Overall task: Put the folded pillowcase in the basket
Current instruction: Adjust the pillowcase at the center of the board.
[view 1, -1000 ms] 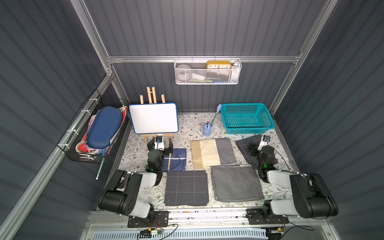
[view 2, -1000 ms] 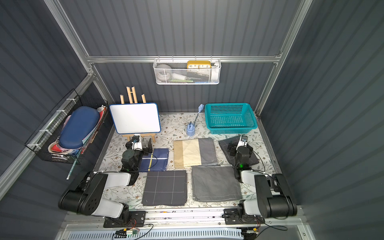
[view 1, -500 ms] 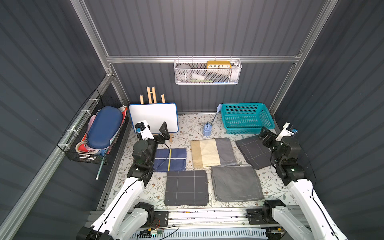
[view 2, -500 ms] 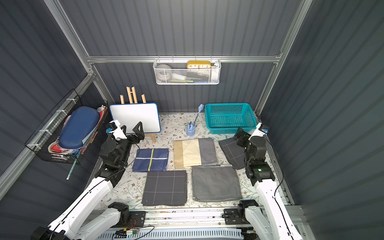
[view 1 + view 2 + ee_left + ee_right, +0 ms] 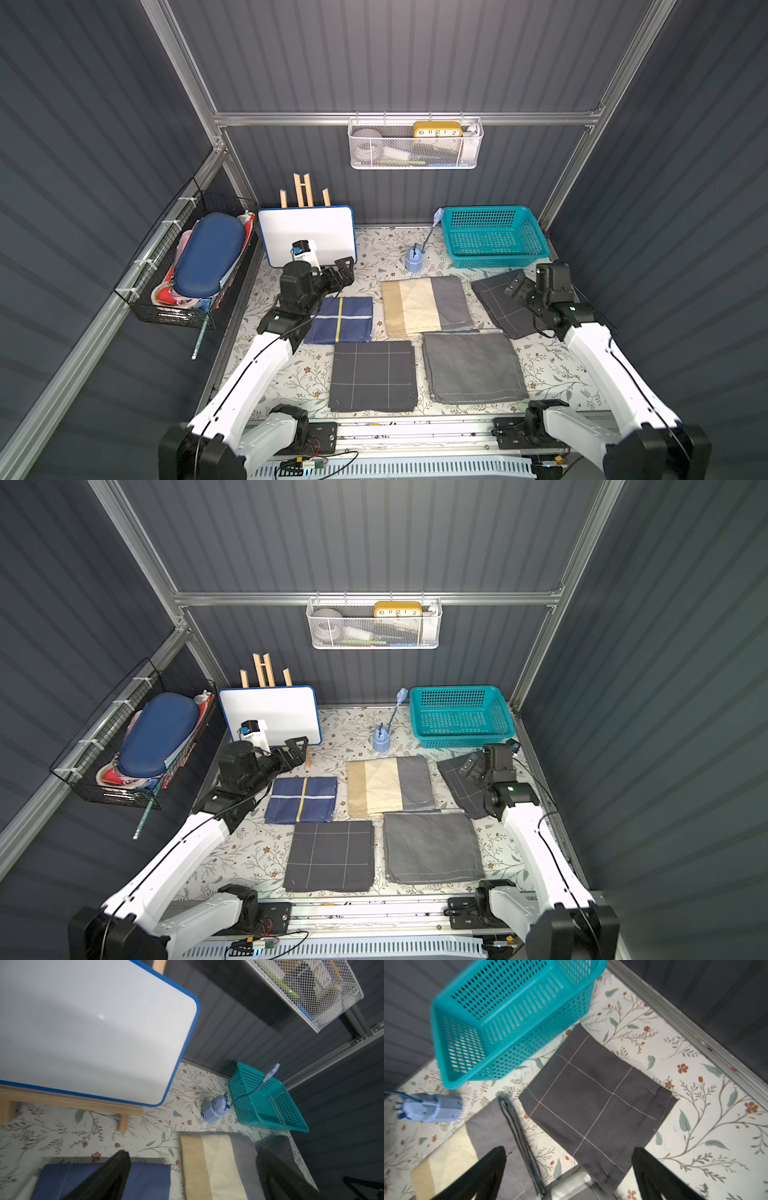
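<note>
Teal basket (image 5: 494, 262) at the desk's (image 5: 384, 249) far right corner, empty. Five folded pillowcases flat on the desk, all outside the basket. Nearest it, just in front and tilted, a dark checked pillowcase (image 5: 593, 1103). Right jaws wide apart above that cloth's near edge, seemingly clear of it, gripping nothing. Left jaws apart too, above the navy pillowcase (image 5: 338, 320), before the whiteboard (image 5: 324, 230).

Floral tabletop (image 5: 550, 368) with pillowcases (image 5: 473, 365), basket (image 5: 490, 262)

The right arm (image 5: 590, 345) hides part of the checked pillowcase (image 5: 494, 297) beside the basket (image 5: 494, 262).
</note>
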`<state>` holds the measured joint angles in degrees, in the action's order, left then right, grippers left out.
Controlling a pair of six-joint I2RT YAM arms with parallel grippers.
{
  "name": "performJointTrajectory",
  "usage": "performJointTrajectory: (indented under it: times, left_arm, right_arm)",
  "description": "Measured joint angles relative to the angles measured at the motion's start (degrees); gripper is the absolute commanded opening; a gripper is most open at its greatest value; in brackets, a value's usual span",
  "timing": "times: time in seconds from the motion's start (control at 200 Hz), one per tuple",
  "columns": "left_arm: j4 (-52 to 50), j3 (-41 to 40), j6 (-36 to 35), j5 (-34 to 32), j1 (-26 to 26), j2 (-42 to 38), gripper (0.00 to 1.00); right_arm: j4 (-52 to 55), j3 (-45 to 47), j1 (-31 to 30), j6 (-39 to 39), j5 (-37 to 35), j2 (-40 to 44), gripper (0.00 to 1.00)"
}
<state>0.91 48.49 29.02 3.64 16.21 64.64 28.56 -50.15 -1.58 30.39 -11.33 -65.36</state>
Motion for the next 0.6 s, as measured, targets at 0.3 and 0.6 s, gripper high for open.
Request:
performJointTrajectory:
  times: [0.3,0.6]
  left_arm:
    - [-0.6,4.0,4.1,10.3,9.6,15.7,1.00]
    - [-0.1,13.9,5.4,11.3,21.4,28.6,1.00]
  right_arm:
    - [2.4,-4.3,0.1,0.2,2.4,-20.6,0.99]
    - [0.8,-7.2,0.3,0.7,8.0,-31.8,0.99]
